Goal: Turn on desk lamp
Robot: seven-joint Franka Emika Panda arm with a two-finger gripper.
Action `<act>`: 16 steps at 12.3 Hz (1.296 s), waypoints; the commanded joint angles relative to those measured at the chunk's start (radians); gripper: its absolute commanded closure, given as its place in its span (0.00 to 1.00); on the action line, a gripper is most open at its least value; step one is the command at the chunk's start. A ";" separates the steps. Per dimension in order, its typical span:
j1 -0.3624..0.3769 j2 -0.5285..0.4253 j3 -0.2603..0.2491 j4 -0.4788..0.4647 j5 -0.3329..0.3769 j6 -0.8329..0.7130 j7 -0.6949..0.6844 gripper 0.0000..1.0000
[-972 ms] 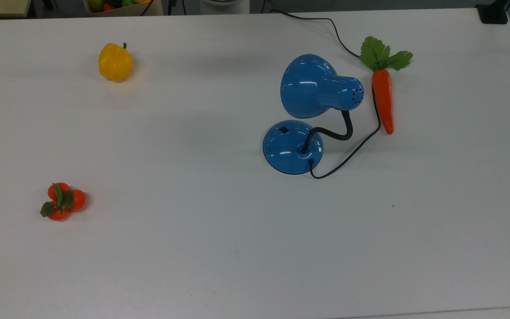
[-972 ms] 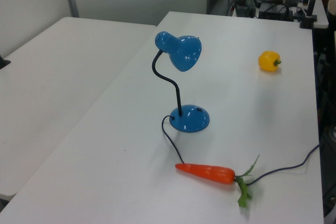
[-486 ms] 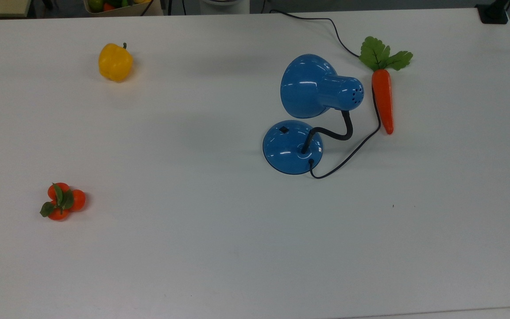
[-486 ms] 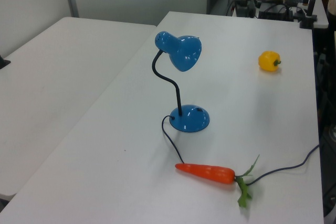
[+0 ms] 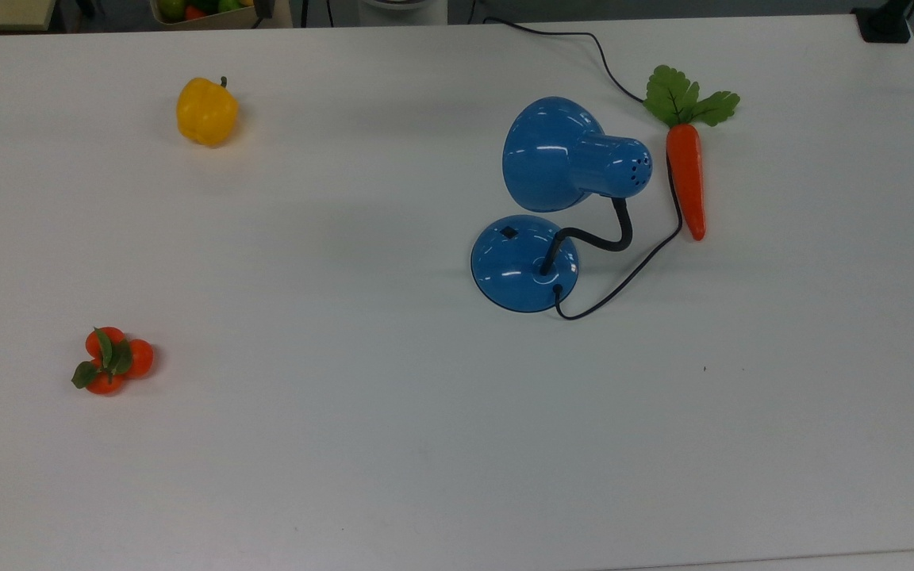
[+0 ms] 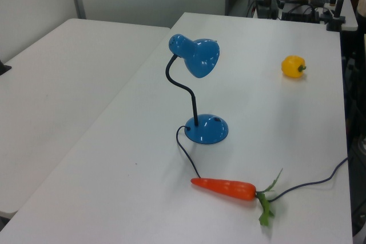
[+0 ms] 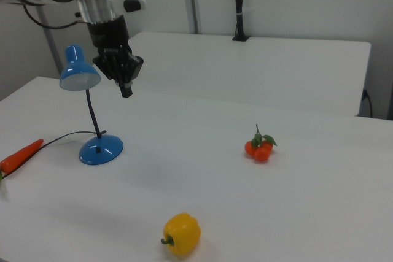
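the lamp [image 5: 552, 202] stands right of centre on the table [image 5: 393, 444] in the top view, dome shade leaning over the top view's upper edge of its round base. the shade looks dark, so i judge the lamp still off. the small black switch [image 5: 508, 232] sits on the base's upper-left slope in the top view, clear of the gooseneck, which rises from the base's other side. the cord [image 5: 624, 277] loops off the base toward the top view's right and runs up past the carrot [image 5: 686, 178], which lies just beside the shade.

in the right view the gripper [image 7: 126, 90] hangs in the air above and to the right view's right of the base, near the shade's height and touching nothing; its fingers look pressed together with nothing between them.

the step in hand, as i judge it, is the approach to the switch. to do it well, come down from the open side, away from shade and gooseneck, and press straight down with one closed fingertip so the light base neither slides nor tips.

well apart lie the pepper [image 5: 206, 111] and the tangerines [image 5: 112, 361].

against the earlier top and left views, the lamp, cord and produce lie exactly as before.
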 commanded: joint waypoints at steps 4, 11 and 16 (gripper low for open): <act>0.023 0.024 0.004 -0.028 0.008 0.098 -0.024 1.00; 0.191 0.001 0.010 -0.353 0.055 0.413 -0.009 1.00; 0.262 0.007 0.010 -0.536 0.055 0.676 -0.041 1.00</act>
